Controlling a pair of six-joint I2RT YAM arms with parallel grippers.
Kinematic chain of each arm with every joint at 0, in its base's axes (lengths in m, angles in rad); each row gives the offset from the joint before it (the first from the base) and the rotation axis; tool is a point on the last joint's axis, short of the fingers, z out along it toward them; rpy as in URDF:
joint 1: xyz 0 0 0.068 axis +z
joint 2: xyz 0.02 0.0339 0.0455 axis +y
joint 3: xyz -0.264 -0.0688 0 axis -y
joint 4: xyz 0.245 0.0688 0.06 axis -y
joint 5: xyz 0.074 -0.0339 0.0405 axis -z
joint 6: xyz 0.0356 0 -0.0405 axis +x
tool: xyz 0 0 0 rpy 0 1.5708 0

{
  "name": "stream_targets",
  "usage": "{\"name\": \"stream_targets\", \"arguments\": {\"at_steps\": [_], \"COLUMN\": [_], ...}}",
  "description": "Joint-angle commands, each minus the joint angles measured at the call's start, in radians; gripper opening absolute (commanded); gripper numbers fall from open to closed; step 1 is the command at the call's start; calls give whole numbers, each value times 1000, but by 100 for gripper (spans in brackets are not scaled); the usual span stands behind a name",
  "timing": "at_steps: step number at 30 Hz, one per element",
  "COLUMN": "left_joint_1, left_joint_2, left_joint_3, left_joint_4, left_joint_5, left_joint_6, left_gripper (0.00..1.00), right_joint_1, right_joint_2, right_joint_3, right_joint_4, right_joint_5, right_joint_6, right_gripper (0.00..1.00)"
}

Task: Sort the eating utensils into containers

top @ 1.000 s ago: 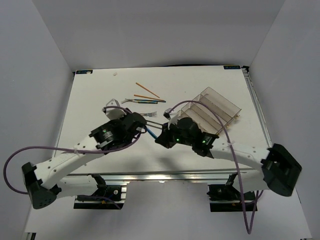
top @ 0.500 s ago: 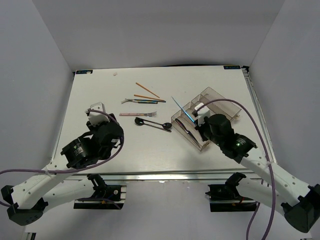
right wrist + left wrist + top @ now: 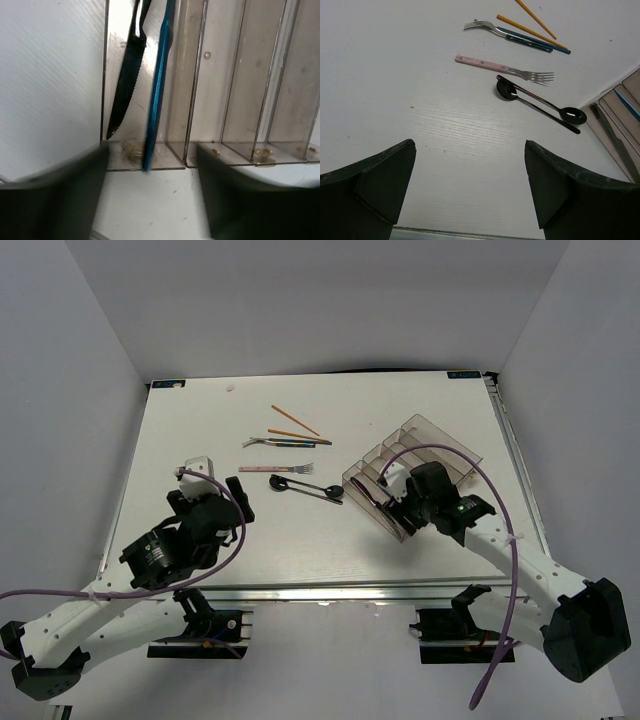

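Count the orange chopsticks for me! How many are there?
2. The far chopstick lies slanted far back on the table; the near chopstick lies just in front, beside the silver fork. None shows in the tray, though the right arm hides part of it.

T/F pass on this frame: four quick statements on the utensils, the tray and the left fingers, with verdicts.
1. The blue knife lies inside the tray. True.
2. The left fingers hold the pink-handled fork. False: they stand wide apart and empty, and the fork lies on the table.
3. The dark knife shares a compartment with the blue knife. True.
4. The orange chopsticks are already in the tray. False: both lie on the table, beyond the forks.
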Motion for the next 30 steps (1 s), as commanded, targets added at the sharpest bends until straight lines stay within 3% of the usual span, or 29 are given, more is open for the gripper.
{"name": "stream_targets", "arguments": {"at_steps": [1,9,12,14,16,20,23,25,27,30], "left_joint_1": [-4,-4,-4,-4,-4,-4,-4,-4,-4,-4], "left_joint_2": [-15,-6,-1,10,33,114,131,106,57,22], "left_joint_3": [-7,-6,3,12,23,72,82,43,25,26], "left_joint_4": [26,21,3,-15,-19,-115,-163,-143,-89,-127], "left_joint_5": [10,2,-22,-57,-91,-239,-321,-334,-324,-358], "left_joint_6": [15,12,-6,-19,-22,-66,-100,-95,-76,-120], "left_gripper": [98,98,98,98,98,98,98,98,98,98], "right_joint_1": [0,0,2,10,74,256,261,260,261,264], "right_joint_2": [-46,-96,-119,-104,-67,86,154,212,276,399], "right_joint_3": [15,110,130,168,249,406,400,366,427,515], "right_joint_4": [-3,-42,53,96,103,58,151,228,205,207], "right_joint_5": [-38,-22,-31,-77,-97,164,107,-4,-73,-52], "right_joint_6": [-21,-10,57,187,304,326,379,318,312,317], "right_gripper": [89,89,89,89,89,89,89,89,89,84]}}
